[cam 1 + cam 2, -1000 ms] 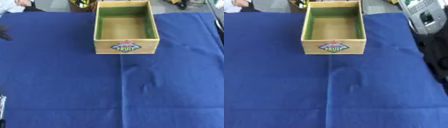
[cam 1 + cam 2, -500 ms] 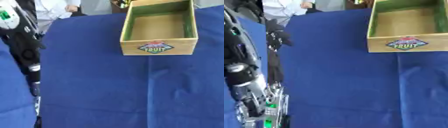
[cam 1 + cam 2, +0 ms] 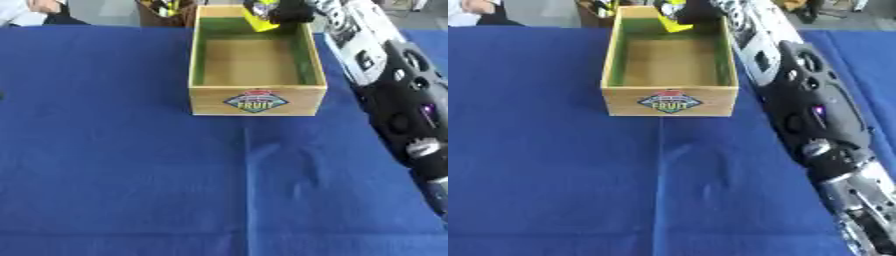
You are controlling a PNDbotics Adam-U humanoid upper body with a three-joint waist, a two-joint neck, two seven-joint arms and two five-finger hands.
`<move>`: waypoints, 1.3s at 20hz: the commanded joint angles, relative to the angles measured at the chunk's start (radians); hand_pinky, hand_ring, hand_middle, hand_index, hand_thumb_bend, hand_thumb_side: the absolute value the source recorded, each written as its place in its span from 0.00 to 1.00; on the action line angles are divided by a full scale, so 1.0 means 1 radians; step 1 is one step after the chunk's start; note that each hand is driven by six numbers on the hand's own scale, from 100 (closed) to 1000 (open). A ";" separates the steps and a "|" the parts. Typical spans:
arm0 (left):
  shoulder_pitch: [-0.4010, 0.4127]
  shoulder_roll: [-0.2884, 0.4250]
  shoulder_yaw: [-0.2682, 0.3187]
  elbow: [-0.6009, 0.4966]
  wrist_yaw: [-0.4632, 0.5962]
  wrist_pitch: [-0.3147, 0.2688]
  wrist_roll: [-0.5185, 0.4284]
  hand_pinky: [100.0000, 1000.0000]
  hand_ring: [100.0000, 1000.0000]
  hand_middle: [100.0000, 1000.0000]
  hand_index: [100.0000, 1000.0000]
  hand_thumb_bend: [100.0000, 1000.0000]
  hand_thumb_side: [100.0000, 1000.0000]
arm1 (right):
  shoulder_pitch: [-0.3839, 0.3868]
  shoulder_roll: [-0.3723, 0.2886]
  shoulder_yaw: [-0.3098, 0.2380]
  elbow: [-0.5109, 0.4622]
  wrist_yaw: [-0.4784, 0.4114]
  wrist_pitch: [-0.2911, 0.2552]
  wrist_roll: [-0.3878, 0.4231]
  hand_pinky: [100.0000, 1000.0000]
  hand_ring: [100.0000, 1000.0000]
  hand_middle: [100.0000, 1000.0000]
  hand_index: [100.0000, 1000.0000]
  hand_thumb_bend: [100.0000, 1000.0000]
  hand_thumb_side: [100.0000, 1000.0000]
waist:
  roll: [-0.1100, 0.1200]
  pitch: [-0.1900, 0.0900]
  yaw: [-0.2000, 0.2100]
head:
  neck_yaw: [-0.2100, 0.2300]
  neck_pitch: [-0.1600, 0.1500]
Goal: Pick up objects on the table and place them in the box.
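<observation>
A wooden box (image 3: 256,99) with green inner walls and a "FRUIT" label stands at the far middle of the blue cloth (image 3: 122,165); its floor looks bare. My right arm (image 3: 798,100) runs up the right side of the view. Its black right hand (image 3: 292,11) hangs over the box's far rim, fingers curled on a yellow object (image 3: 260,21) with something dark and white at its top. The object is above the box's far inner wall. My left hand shows in neither view.
A brown container (image 3: 164,11) holding several small things stands just behind the box's far left corner. A person's hand and sleeve (image 3: 35,7) show at the far left edge. Open blue cloth spreads in front and to the left.
The views have swung about, so the camera moved. The left arm seen half a second ago is gone. My right arm now reaches along the right side to the box's far rim with a yellow object.
</observation>
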 commanded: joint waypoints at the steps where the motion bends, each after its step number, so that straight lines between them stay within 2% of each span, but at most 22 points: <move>1: -0.014 0.006 -0.002 -0.018 0.006 -0.001 -0.005 0.35 0.46 0.51 0.70 0.00 1.00 | -0.014 0.010 -0.008 0.020 0.059 -0.013 -0.032 0.52 0.59 0.16 0.35 0.37 0.62 | 0.005 -0.021 0.002 | -0.005 -0.014; 11: -0.014 0.003 -0.004 -0.018 0.008 -0.001 -0.010 0.35 0.46 0.51 0.70 0.00 1.00 | -0.004 0.049 -0.003 0.078 0.174 -0.037 -0.067 0.52 0.59 0.18 0.35 0.33 0.63 | 0.007 -0.019 0.005 | -0.012 -0.014; 14: -0.015 0.003 -0.004 -0.018 0.008 -0.001 -0.011 0.35 0.46 0.51 0.70 0.00 1.00 | 0.002 0.055 0.007 0.095 0.202 -0.052 -0.045 0.53 0.62 0.20 0.34 0.31 0.63 | 0.007 -0.019 0.005 | -0.016 -0.013; 19: -0.014 0.002 -0.004 -0.018 0.008 -0.001 -0.010 0.35 0.46 0.51 0.70 0.00 1.00 | 0.007 0.062 0.010 0.105 0.249 -0.078 0.015 0.55 0.66 0.24 0.40 0.32 0.64 | 0.007 -0.019 0.005 | -0.016 -0.013; 22: -0.014 0.002 -0.004 -0.018 0.009 -0.001 -0.011 0.35 0.46 0.51 0.70 0.00 1.00 | 0.008 0.061 0.012 0.102 0.267 -0.094 0.055 0.58 0.70 0.29 0.47 0.40 0.67 | 0.008 -0.020 0.002 | -0.014 -0.013; 23: -0.014 0.002 -0.004 -0.018 0.009 -0.001 -0.011 0.35 0.46 0.51 0.70 0.00 1.00 | 0.008 0.061 0.013 0.099 0.270 -0.100 0.072 0.59 0.72 0.33 0.55 0.47 0.66 | 0.008 -0.021 0.001 | -0.014 -0.012; 24: -0.014 0.002 -0.004 -0.018 0.009 -0.001 -0.011 0.35 0.46 0.51 0.70 0.00 1.00 | 0.009 0.060 0.014 0.097 0.272 -0.105 0.091 0.60 0.72 0.35 0.57 0.49 0.66 | 0.009 -0.021 -0.001 | -0.013 -0.011; 26: -0.014 0.002 -0.004 -0.018 0.009 -0.001 -0.011 0.36 0.46 0.51 0.70 0.00 1.00 | 0.009 0.059 0.015 0.091 0.277 -0.111 0.128 0.62 0.75 0.44 0.65 0.60 0.65 | 0.010 -0.023 -0.002 | -0.012 -0.011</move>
